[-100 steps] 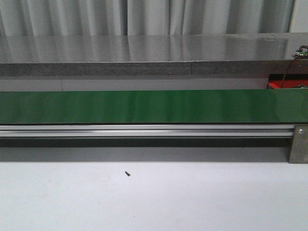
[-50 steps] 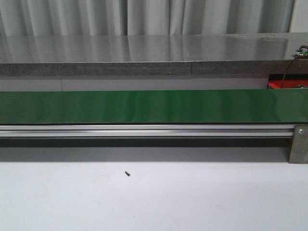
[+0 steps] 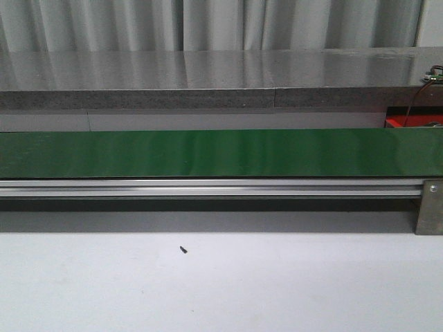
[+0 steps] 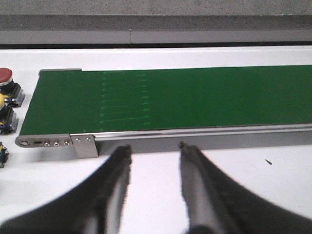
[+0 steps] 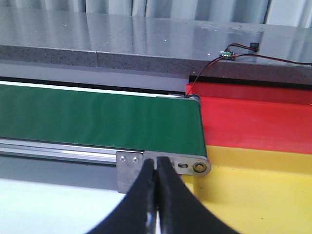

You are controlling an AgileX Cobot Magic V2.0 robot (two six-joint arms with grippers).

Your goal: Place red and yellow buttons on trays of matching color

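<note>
A long green conveyor belt [image 3: 208, 153] runs across the white bench [image 3: 221, 290], carried on an aluminium rail [image 3: 208, 188], with a grey stone-like ledge [image 3: 208, 76] and pale curtains [image 3: 208, 24] behind it. A tiny dark speck [image 3: 183, 249] lies on the bench in front of the rail. Neither arm shows in the front view. From the left wrist, the left pincer [image 4: 155, 163] hangs above the bench just short of the belt's end, its two dark fingers spread well apart with nothing between them. Off that end of the belt, beside it on the bench, sit the buttons: a red button [image 4: 6, 76] on a black base, and below it a yellow button [image 4: 2, 101] only partly in sight at the frame edge; another piece beneath them is too cut off to tell. From the right wrist, the right pincer [image 5: 156, 168] is pressed closed, finger against finger, holding nothing, poised over the metal bracket [image 5: 131, 168] at the belt's other end. Just past that end lie the red tray [image 5: 253, 122] and, nearer, touching it, the yellow tray [image 5: 258, 190]. A small green circuit board [image 5: 227, 54] with thin wires rests on the ledge above the red tray.
</note>
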